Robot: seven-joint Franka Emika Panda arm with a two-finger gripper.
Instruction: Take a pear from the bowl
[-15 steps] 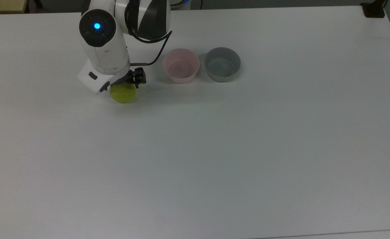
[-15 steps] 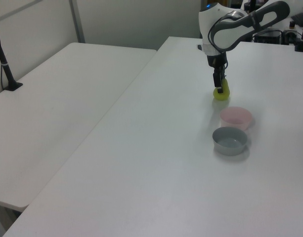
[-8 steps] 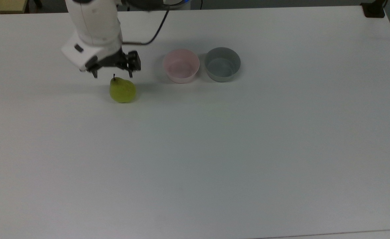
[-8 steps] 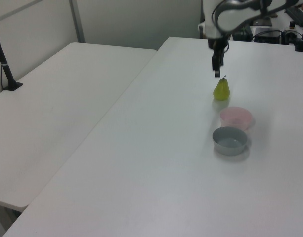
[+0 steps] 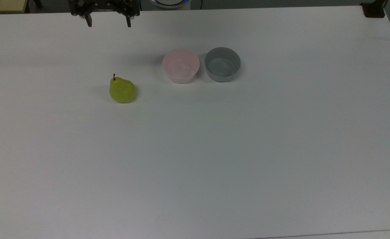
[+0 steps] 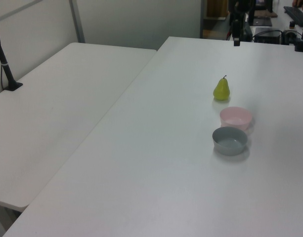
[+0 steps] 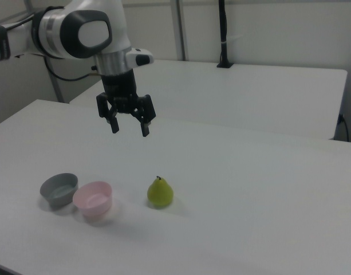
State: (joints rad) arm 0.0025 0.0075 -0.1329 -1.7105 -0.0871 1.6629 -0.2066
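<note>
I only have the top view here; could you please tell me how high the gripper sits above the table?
Observer: In the right view the gripper hangs well above the table, far higher than the pear.
Operator: Thank you. Is it carrying anything?
Observer: No. The right view shows its fingers spread open and pointing down, with nothing between them.
Operator: And is the pear upright?
Observer: Yes. The left view shows it standing on its base on the table, stem up, apart from the pink bowl.
</note>
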